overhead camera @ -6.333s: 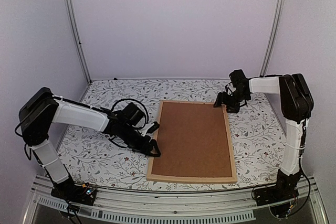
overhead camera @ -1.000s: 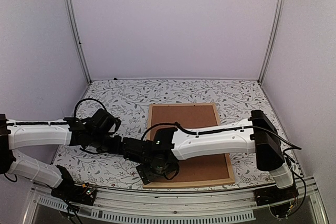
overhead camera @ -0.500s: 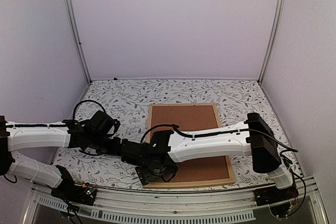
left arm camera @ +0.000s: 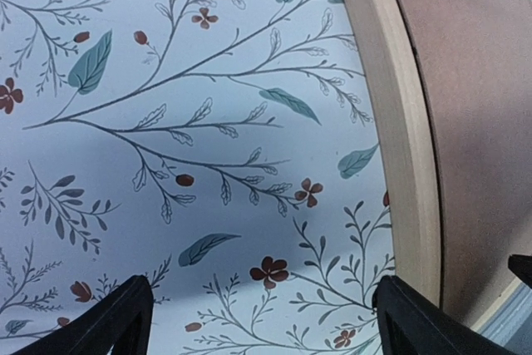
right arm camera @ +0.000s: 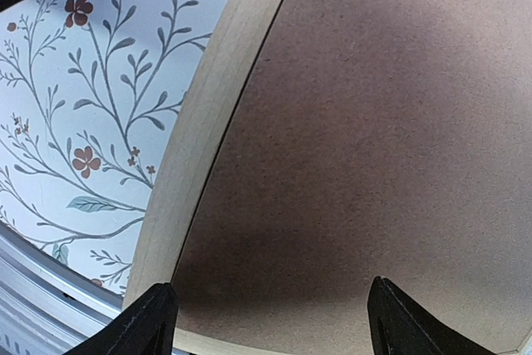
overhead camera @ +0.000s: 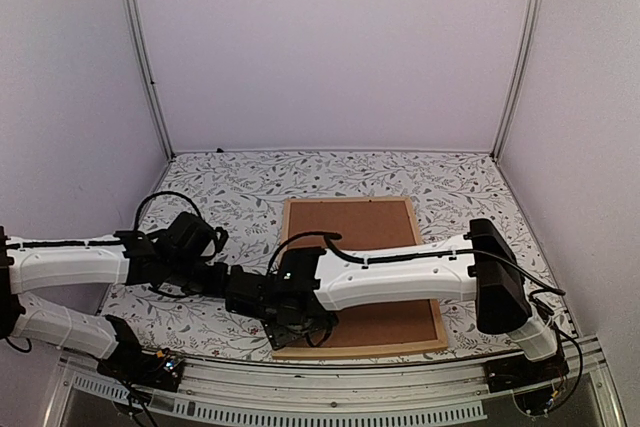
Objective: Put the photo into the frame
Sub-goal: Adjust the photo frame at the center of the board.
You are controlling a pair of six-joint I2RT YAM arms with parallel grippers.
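- The frame (overhead camera: 350, 199) lies face-down on the bench (overhead camera: 230, 187), with the board (overhead camera: 370, 227) filling it; the photo is not visible.
- Both the left claw (left arm camera: 262, 305) and right claw (right arm camera: 270, 305) gape empty at its near-left corner, probably to pry the board out.

We count one frame (overhead camera: 350, 200) of light wood, lying right of the middle, and one brown backing board (overhead camera: 365, 232) inside its bars. We count two arms, the left arm (overhead camera: 70, 259) and the right arm (overhead camera: 400, 275). We count two grippers, the left gripper (left arm camera: 266, 330) and the right gripper (right arm camera: 278, 326), both at the frame's near left corner. We count one flowered table (overhead camera: 230, 187).
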